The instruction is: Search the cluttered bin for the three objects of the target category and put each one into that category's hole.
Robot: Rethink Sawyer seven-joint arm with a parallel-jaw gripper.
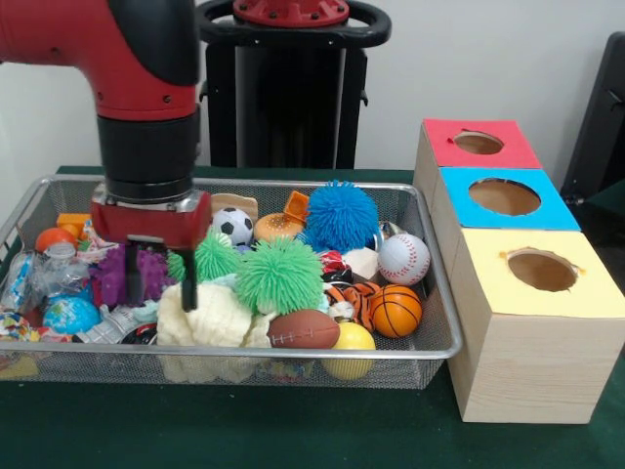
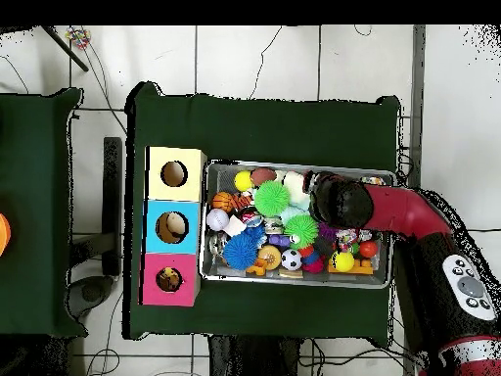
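Note:
The wire mesh bin [image 1: 430, 347] is full of mixed toys. My gripper [image 1: 160, 291] hangs open and empty in its left part, fingertips down among the clutter. One finger [image 1: 188, 285] is beside a green spiky ball [image 1: 213, 256], above a cream fluffy toy [image 1: 210, 318]. The orange tiger-striped plush [image 1: 348, 293] lies partly buried next to the basketball [image 1: 395, 311], well right of the gripper; it also shows in the overhead view [image 2: 240, 203]. I cannot pick out a tan-brown plush. The red-surround hole [image 1: 479, 143] is on the farthest box [image 2: 168, 280]. From overhead the arm [image 2: 338, 203] hides the gripper.
Blue-surround [image 1: 504, 196] and yellow-surround [image 1: 542, 270] holes stand in a row beside the bin's right end. Around the gripper lie a purple spiky toy [image 1: 109, 277], a second green spiky ball [image 1: 278, 277], a blue spiky ball [image 1: 342, 215], a soccer ball [image 1: 233, 226] and a football [image 1: 304, 329].

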